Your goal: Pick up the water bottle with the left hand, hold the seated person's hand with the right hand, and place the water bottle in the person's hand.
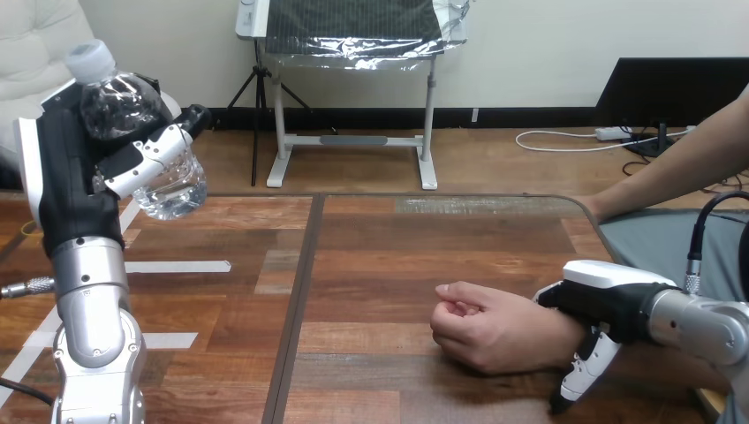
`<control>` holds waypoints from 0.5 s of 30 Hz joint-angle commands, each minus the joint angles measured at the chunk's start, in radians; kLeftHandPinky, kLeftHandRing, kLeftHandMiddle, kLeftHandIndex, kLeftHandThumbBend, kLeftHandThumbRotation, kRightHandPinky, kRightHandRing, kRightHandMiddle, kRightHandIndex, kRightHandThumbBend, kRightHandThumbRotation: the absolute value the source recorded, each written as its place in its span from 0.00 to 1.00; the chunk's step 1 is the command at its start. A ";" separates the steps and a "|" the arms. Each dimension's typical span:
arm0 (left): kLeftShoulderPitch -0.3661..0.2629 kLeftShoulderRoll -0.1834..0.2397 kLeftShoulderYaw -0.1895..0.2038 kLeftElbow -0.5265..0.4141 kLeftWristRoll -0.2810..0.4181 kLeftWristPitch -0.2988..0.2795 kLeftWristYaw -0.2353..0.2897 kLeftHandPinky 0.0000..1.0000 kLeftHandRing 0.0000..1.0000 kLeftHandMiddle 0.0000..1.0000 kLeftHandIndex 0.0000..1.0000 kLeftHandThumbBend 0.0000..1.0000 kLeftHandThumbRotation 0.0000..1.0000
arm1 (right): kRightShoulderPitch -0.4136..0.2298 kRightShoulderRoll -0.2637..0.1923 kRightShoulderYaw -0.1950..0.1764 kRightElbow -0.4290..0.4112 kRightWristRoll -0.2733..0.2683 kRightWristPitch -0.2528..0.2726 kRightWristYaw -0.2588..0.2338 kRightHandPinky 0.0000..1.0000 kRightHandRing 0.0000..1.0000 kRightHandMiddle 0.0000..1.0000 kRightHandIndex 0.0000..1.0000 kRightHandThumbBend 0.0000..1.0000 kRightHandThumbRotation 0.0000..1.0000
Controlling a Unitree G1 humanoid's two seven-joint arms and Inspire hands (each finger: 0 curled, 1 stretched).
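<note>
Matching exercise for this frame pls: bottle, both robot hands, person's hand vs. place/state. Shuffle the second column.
1. water bottle
2. left hand
3. right hand
4. person's hand

A. resting on the table, loosely closed
B. clasped over the person's wrist
C. raised at the left, curled round the water bottle
D. clear, white-capped, tilted, off the table

Pairs: 1-D, 2-C, 3-B, 4-A

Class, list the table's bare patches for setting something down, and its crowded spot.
Free: the table's middle, between the tape strips and the person's hand; also the far edge. Crowded: near right, where the right hand clasps the person's wrist.
</note>
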 commanded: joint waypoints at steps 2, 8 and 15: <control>-0.068 0.016 0.007 -0.047 0.005 -0.036 -0.001 0.30 0.35 0.40 0.41 0.63 0.00 | 0.057 -0.059 -0.002 0.088 -0.012 0.019 0.006 0.61 0.80 0.84 0.79 1.00 0.16; -0.068 0.014 0.007 -0.044 0.003 -0.040 -0.002 0.30 0.35 0.40 0.41 0.63 0.00 | 0.046 -0.064 -0.005 0.105 -0.003 0.020 0.003 0.64 0.81 0.84 0.80 1.00 0.17; -0.068 0.016 0.008 -0.041 0.003 -0.037 -0.003 0.30 0.35 0.40 0.41 0.63 0.00 | 0.041 -0.070 -0.017 0.114 0.014 0.009 -0.001 0.65 0.81 0.84 0.79 1.00 0.17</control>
